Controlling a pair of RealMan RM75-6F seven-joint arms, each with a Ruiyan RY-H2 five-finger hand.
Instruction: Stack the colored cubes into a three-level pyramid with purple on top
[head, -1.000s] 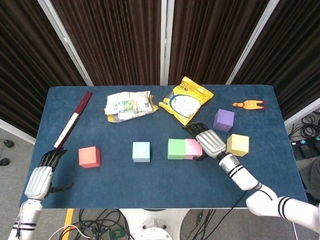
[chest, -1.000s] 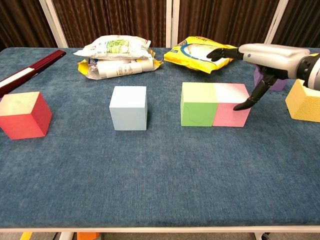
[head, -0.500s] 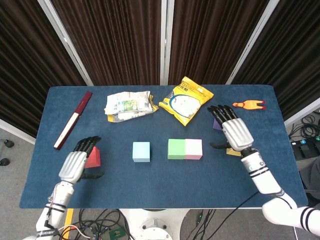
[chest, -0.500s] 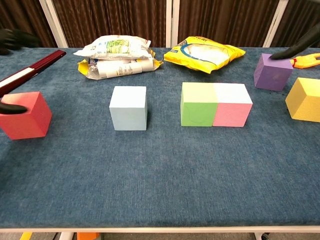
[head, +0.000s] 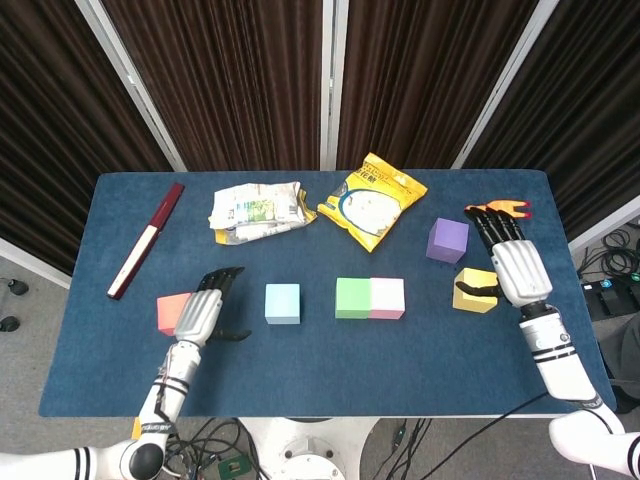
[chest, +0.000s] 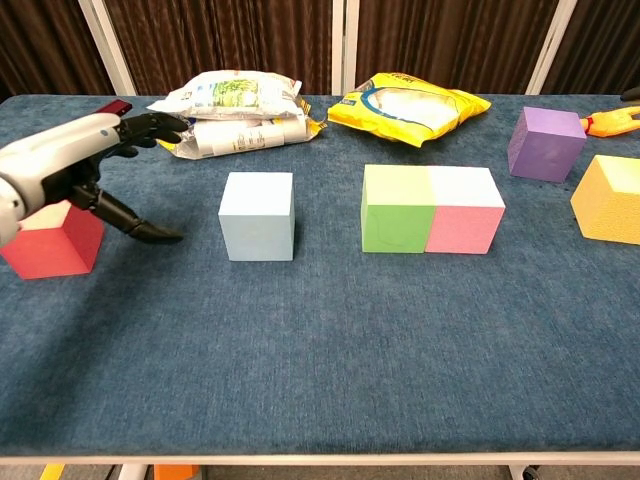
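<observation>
Dark curtains behind, blue felt table (head: 320, 370) below, cables on the floor at the bottom edge. Green cube (head: 353, 298) and pink cube (head: 387, 298) touching side by side at centre frame, light blue cube (head: 282, 303) a gap to their left, red cube (head: 172, 311) further left. Purple cube (head: 447, 240) upper right of the pair, yellow cube (head: 474, 290) at right, slightly turned. Crumpled packet (head: 256, 210) and yellow snack bag (head: 372, 200) along the upper middle, dark red stick (head: 146, 240) at upper left, small orange toy (head: 500, 209) at upper right.

Left hand (head: 203, 312) spread and empty, hovering just right of the red cube, thumb low toward the felt in the chest view (chest: 70, 170). Right hand (head: 515, 268) over the yellow cube's right side, fingers extended, thumb well above the cube; not gripping.

Judged stage: base row only begun, nothing stacked yet, purple waiting apart.

Risks from here: sliding red or blue toward the pair too hard and knocking green and pink apart or askew. Closing on the turned yellow cube by its corners and having it twist in the grasp. Leaving gaps in the base, so second-level cubes sit unsteadily.
</observation>
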